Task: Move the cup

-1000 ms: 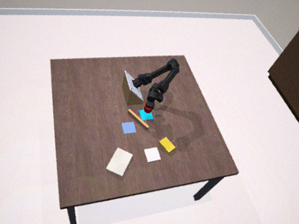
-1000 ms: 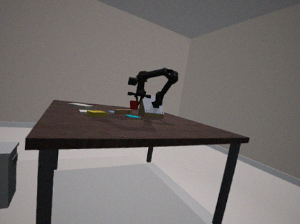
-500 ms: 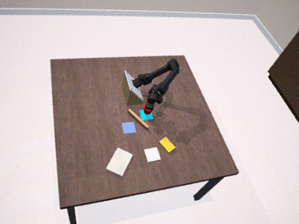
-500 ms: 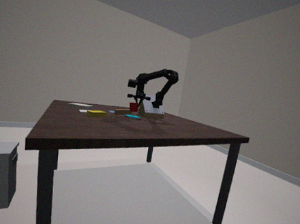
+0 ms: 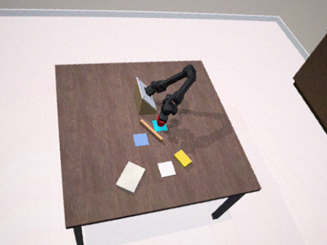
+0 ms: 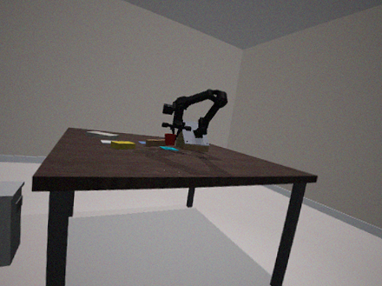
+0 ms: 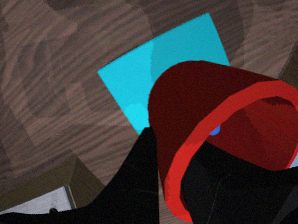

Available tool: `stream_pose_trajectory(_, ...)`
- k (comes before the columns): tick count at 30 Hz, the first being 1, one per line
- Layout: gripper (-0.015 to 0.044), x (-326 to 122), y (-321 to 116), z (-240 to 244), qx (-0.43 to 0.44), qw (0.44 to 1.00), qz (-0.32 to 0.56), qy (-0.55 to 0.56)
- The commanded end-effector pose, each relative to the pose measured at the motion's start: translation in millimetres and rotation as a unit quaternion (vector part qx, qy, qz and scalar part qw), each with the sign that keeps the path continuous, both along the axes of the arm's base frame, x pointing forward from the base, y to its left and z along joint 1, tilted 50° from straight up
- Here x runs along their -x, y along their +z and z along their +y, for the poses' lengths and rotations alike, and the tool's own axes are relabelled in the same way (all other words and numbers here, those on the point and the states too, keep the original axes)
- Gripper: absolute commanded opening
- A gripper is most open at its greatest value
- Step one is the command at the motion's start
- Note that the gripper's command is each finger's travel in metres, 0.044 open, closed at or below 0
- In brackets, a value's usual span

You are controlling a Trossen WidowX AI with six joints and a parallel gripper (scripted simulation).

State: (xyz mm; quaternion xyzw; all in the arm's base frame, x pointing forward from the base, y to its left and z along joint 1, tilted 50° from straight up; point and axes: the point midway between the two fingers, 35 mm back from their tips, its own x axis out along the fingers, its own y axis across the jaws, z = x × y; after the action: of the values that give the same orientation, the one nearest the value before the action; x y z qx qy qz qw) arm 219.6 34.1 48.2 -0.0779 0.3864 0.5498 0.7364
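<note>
The big brown worktop [image 5: 91, 129] stands on dark legs. Near its far edge sits the black arm [image 5: 179, 86] — it bends up and then reaches down toward the middle. Just beside the arm is a tan wedge block [image 5: 145, 98] with a grey slanted face.

Toward the near edge lies a pale flat card [image 5: 130, 177]. A thin wood stick [image 5: 151, 130] lies near the middle, between the two pads. The light blue pad [image 5: 141, 140] is on the near side of the stick, and the bright teal pad [image 5: 160, 126] is on the far side of it. A small white square [image 5: 166, 168] and a yellow block [image 5: 182, 158] lie closer to the near right corner.

The red cup [image 7: 220, 129] is over the teal pad. In the side view it looks to be a little above the worktop. The claw [image 5: 164, 114] is squeezed narrow on the rim of the cup and holds it. Inside the cup a tiny blue marble [image 7: 214, 131] peeks out.
</note>
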Motion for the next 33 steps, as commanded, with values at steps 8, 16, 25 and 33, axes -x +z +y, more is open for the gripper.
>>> stream_pose_trajectory(8,0.0,1,-7,11,-0.003,1.0,0.001,-0.001)
stream_pose_trajectory(16,0.0,0,-10,13,-0.002,1.0,0.0,0.001)
stream_pose_trajectory(25,0.0,0,-10,13,-0.002,1.0,0.0,0.001)
stream_pose_trajectory(33,0.0128,0,-10,13,-0.002,1.0,0.0,0.001)
